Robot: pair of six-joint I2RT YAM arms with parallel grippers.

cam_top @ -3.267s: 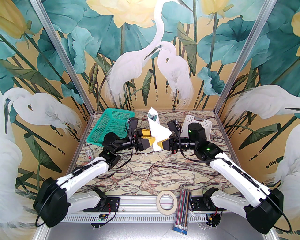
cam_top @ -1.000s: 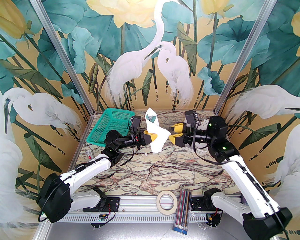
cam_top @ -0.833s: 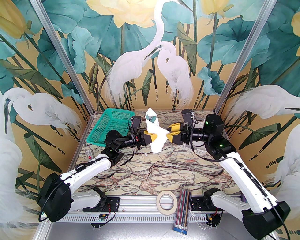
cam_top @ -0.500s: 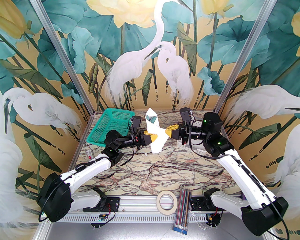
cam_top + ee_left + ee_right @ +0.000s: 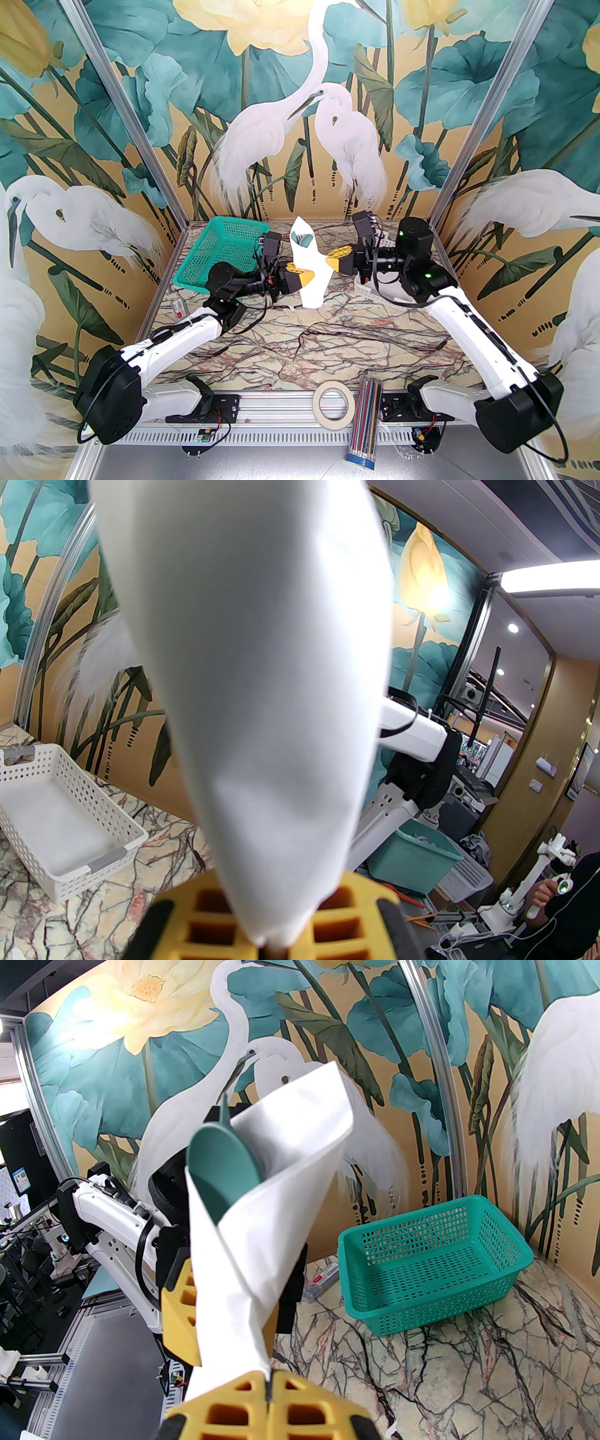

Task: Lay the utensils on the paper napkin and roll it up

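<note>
The white paper napkin (image 5: 313,283) is wrapped into a cone and held upright above the table's middle. A dark green spoon (image 5: 303,240) pokes its bowl out of the cone's open top, and in the right wrist view that spoon bowl (image 5: 220,1173) sits against the napkin (image 5: 262,1222). The fork's tines show at the open top beside the spoon. My left gripper (image 5: 309,277) is shut on the cone's left side, and its yellow fingers (image 5: 337,925) pinch the napkin (image 5: 262,667). My right gripper (image 5: 329,259) is shut on the napkin's right edge, also seen at the gripper (image 5: 268,1382).
A green mesh basket (image 5: 220,255) sits at the back left and shows as the green basket (image 5: 431,1260). A white perforated basket (image 5: 56,817) lies at the back right under my right arm. A tape roll (image 5: 333,403) and a pencil bundle (image 5: 365,431) rest at the near edge.
My right gripper let go, swung out to the right open, then came back and shut on the napkin's right flap, pushing it left. The left gripper kept its hold and barely moved.
</note>
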